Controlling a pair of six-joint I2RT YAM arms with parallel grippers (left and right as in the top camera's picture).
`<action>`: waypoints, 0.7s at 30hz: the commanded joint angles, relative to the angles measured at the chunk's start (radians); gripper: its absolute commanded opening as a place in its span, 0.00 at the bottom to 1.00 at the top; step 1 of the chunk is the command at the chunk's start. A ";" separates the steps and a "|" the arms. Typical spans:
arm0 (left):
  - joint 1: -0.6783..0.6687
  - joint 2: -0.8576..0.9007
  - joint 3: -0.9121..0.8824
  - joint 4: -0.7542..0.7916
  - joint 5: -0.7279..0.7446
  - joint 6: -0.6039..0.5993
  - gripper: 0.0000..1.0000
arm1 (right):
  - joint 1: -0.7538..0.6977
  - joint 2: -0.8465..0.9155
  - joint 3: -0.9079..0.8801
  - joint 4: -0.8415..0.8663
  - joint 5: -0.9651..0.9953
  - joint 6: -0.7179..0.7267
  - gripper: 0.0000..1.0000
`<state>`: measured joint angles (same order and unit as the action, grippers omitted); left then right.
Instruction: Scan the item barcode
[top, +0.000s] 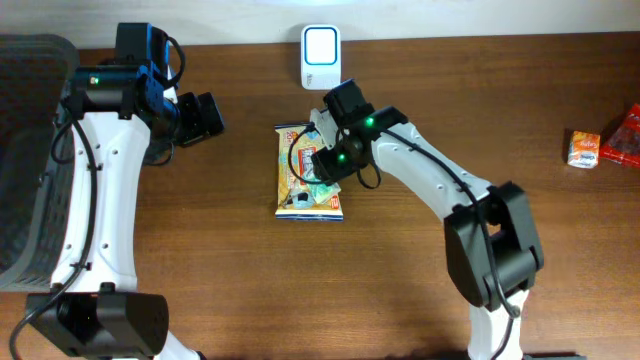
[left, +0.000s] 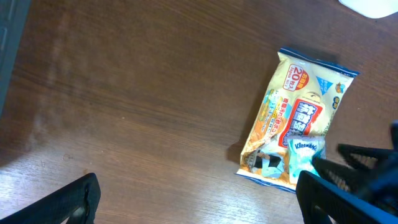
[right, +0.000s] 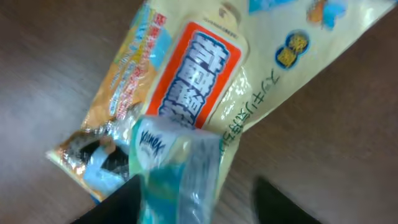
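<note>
A yellow-and-orange snack bag lies flat on the wooden table just below the white scanner. A small blue-green Kleenex tissue pack rests on the bag's near end. My right gripper hovers over that end, jaws apart around the pack. The pack lies against the left finger, and bare table shows between it and the right one. No barcode is visible. My left gripper stands open and empty to the left of the bag.
A dark mesh basket fills the left edge of the table. A small orange box and a red packet lie at the far right. Bare wood stretches in front of the bag.
</note>
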<state>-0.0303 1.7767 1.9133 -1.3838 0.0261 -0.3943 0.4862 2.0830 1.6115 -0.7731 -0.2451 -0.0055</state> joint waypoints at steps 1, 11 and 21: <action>0.001 -0.003 0.002 0.002 0.004 -0.009 0.99 | 0.006 0.056 -0.006 -0.007 -0.059 0.048 0.51; 0.001 -0.003 0.002 0.002 0.004 -0.009 0.99 | -0.147 0.053 0.456 -0.426 -0.429 0.172 0.04; 0.001 -0.003 0.002 0.002 0.004 -0.009 0.99 | -0.206 0.056 0.455 -0.463 -0.597 0.137 0.04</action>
<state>-0.0303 1.7767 1.9133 -1.3838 0.0265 -0.3939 0.2821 2.1536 2.0525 -1.2560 -0.6765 0.1452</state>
